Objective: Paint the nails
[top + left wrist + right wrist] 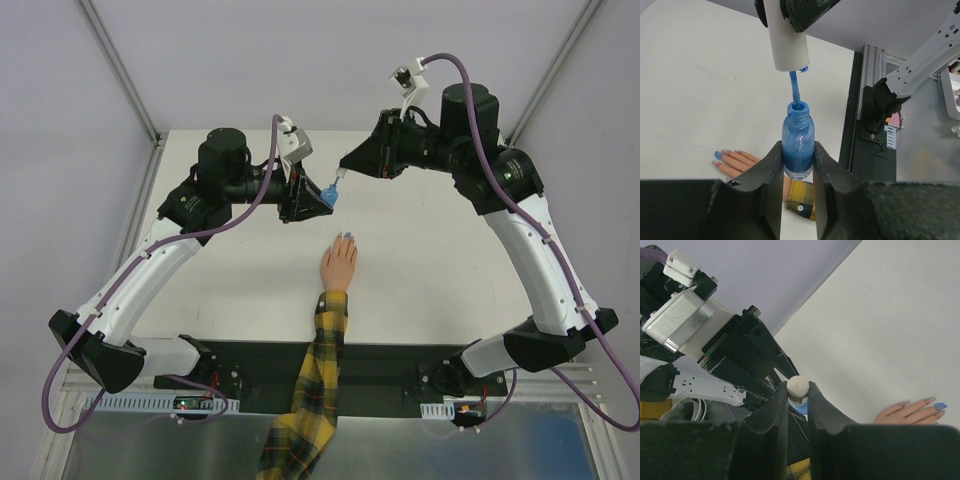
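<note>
Left wrist view shows the left end effector (798, 162) clamped on a small bottle (798, 142) of blue polish, held upright off the worktop (700, 90). Directly above it the right end effector (798, 390) is closed on the white cap (786, 37), and the brush (795, 89) under the cap has its tip down in the bottle neck. Blue polish is smeared on the cap's lower rim.

The hand (742, 161) lies flat on the worktop, below both end effectors and a little toward the arm bases, with its plaid sleeve (318, 370) running back to the near edge. It is well apart from the brush.

Of the nails (716, 154), the one on the middle finger shows clear blue in both wrist views. The others look dull pink or bare, though they are small and hard to read. The top view hints at blue on the fingertips but is too coarse to count.

By my reading the task is at an early stage: one nail is coated, the brush is loading, and most nails are left to paint.
</note>
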